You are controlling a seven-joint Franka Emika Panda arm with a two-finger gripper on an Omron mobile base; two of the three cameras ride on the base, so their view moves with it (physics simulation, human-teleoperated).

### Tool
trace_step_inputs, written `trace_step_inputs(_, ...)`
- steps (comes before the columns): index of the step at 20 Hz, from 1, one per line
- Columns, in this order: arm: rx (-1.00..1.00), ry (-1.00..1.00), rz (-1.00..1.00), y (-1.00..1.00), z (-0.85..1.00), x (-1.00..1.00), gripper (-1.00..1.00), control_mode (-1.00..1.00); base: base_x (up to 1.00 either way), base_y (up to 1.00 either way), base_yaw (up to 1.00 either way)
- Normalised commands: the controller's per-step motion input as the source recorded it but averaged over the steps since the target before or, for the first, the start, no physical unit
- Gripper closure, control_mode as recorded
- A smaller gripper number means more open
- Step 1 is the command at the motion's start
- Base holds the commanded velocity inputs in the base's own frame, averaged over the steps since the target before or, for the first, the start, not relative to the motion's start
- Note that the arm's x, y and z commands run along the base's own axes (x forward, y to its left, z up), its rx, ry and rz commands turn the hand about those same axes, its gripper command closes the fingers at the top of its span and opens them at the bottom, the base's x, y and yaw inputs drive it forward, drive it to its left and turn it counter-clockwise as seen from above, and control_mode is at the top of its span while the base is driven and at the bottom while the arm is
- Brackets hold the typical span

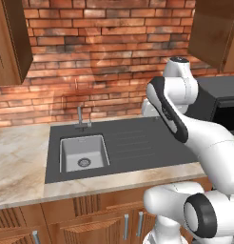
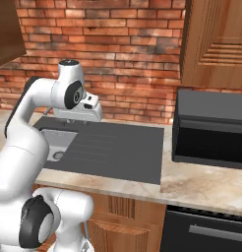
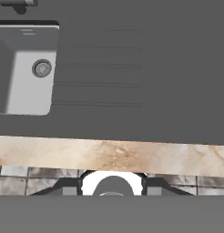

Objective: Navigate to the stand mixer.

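While the arm (image 1: 176,119) hangs over the sink (image 1: 84,153), I cannot tell the jaws' state.

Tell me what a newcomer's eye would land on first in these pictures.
The white robot arm rising in the foreground draws the eye first, folded above the counter. Below it lies the dark grey sink unit, its pale basin to the left and ribbed drainboard to the right, set in a marble counter. Behind runs a red brick wall, and a black microwave sits at the right.
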Motion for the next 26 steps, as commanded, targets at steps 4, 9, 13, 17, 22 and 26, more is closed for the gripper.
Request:
trace_step_inputs(4, 0.00, -0.13, 0.00, 0.00, 0.02, -0.54, -1.00, -1.00, 0.00, 0.00, 0.00)
trace_step_inputs(9, -0.01, -0.12, -0.02, 0.27, 0.50, -0.71, -1.00, -1.00, 0.00, 0.00, 0.00)
trace_step_inputs(13, 0.00, -0.12, 0.00, 0.12, 0.86, -0.96, -1.00, -1.00, 0.00, 0.00, 0.00)
trace_step_inputs(17, 0.00, -0.03, 0.00, 0.14, 0.93, -0.96, -1.00, -1.00, 0.00, 0.00, 0.00)
trace_step_inputs(22, 0.00, -0.07, 0.00, 0.00, 0.73, -1.00, -1.00, -1.00, 0.00, 0.00, 0.00)
trace_step_inputs(26, -0.01, -0.15, 0.01, 0.08, 0.16, -1.00, -1.00, -1.00, 0.00, 0.00, 0.00)
